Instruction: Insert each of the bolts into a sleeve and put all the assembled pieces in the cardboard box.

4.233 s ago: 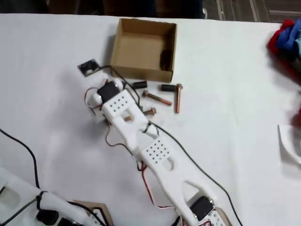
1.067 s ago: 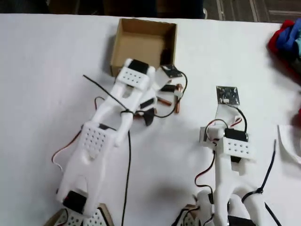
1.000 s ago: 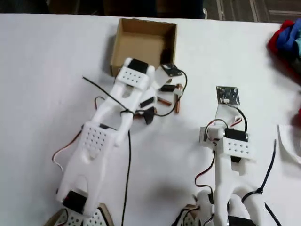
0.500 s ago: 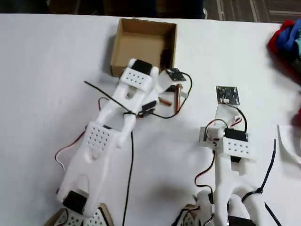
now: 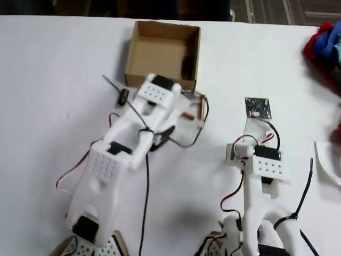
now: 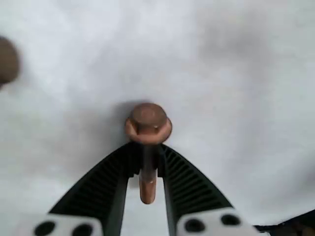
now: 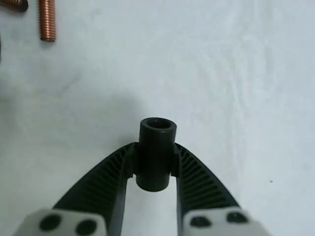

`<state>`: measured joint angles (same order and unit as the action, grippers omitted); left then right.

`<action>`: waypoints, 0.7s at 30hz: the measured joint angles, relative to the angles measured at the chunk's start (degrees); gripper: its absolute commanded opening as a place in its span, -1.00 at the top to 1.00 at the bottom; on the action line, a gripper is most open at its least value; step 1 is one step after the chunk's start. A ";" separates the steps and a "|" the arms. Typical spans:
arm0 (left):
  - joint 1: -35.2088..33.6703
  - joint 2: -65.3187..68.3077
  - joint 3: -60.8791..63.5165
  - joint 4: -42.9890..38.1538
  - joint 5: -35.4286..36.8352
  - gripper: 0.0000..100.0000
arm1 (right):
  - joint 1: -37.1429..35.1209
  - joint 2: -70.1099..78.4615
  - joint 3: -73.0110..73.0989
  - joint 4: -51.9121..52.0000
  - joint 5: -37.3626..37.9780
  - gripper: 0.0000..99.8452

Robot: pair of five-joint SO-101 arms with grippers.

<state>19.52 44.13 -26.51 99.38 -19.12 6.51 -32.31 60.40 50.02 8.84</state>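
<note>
In the left wrist view my left gripper [image 6: 147, 147] is shut on a copper bolt [image 6: 146, 129], head outward, over the white table. My right gripper [image 7: 155, 152] is shut on a black sleeve [image 7: 156, 147], its bore facing outward. From above, the left arm [image 5: 154, 96] sits just in front of the cardboard box [image 5: 139, 50], which holds a dark assembled piece [image 5: 187, 65]. The right arm [image 5: 264, 168] stands at the near right. Two loose bolts [image 5: 202, 105] [image 5: 186, 114] lie beside the left wrist, and a loose black sleeve [image 5: 123, 96] lies on its other side.
The right wrist view also shows a threaded bolt end [image 7: 47, 22] on the cloth. Black cables [image 5: 146, 181] trail across the table near the left arm. Coloured cloth [image 5: 324, 42] lies at the far right edge, and a white object [image 5: 326, 162] at the right edge.
The left arm's wrist has shifted toward the box and to the right. A black sleeve now shows on the table left of it. The right arm has kept still.
</note>
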 measured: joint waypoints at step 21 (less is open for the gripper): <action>0.62 -2.64 2.29 -7.21 5.71 0.62 | 0.00 0.00 0.00 0.00 0.00 0.96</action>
<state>20.13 41.49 -24.22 92.18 -13.41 6.51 -32.31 60.40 50.02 8.84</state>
